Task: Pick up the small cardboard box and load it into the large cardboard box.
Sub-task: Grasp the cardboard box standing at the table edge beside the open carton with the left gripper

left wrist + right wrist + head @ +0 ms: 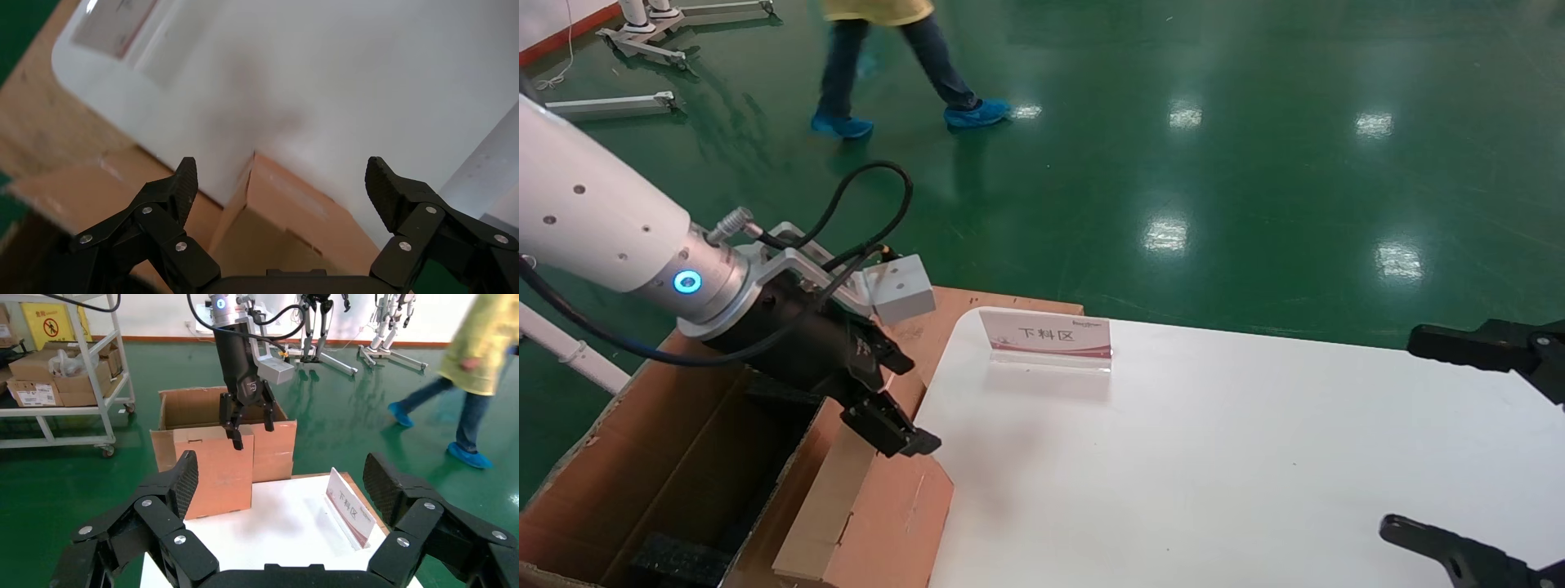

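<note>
The small cardboard box [891, 523], orange-brown with a paler tan top strip, stands on edge between the table's left edge and the large cardboard box [641, 441]. I cannot tell what it rests on. It also shows in the left wrist view [294, 214] and the right wrist view [214, 478]. My left gripper [910, 402] is open and empty, just above the small box's far top end, jaws wide apart [284, 184]. It shows in the right wrist view too [252, 432]. A black foam block [678, 559] lies inside the large box [190, 407]. My right gripper [1406, 433] is open over the table's right side.
A white table [1214, 457] carries a small standing sign [1046, 335] near its far left. A wooden board [944, 314] lies under the table corner. A person [887, 65] walks across the green floor beyond. A shelf cart with cartons [61, 373] stands past the large box.
</note>
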Controlling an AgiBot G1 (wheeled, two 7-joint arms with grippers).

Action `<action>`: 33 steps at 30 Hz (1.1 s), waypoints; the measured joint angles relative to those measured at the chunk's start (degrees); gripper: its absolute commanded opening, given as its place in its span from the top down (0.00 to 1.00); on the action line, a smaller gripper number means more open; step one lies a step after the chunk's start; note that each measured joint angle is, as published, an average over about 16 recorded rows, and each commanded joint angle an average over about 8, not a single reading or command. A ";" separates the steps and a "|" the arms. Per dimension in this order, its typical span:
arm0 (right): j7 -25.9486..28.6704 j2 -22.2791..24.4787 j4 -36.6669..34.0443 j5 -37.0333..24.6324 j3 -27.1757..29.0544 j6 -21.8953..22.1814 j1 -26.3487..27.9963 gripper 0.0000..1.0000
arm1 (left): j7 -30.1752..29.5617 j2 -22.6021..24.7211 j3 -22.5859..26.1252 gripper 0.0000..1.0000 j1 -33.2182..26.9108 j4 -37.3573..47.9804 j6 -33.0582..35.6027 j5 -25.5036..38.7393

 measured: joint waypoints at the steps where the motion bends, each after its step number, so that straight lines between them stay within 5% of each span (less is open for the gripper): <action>1: 0.00 0.00 0.00 0.00 0.00 0.00 0.00 0.00 | -1.44 0.22 1.55 0.00 -1.13 -0.01 0.03 0.04; 21: -0.04 0.03 0.00 0.05 -0.08 0.03 0.02 0.00 | -21.72 8.48 34.34 0.00 -20.00 -0.02 -0.40 -5.62; 33: -0.06 0.05 0.00 0.08 -0.12 0.05 0.03 0.00 | -25.11 10.41 43.97 0.00 -23.44 -0.02 -2.19 -11.08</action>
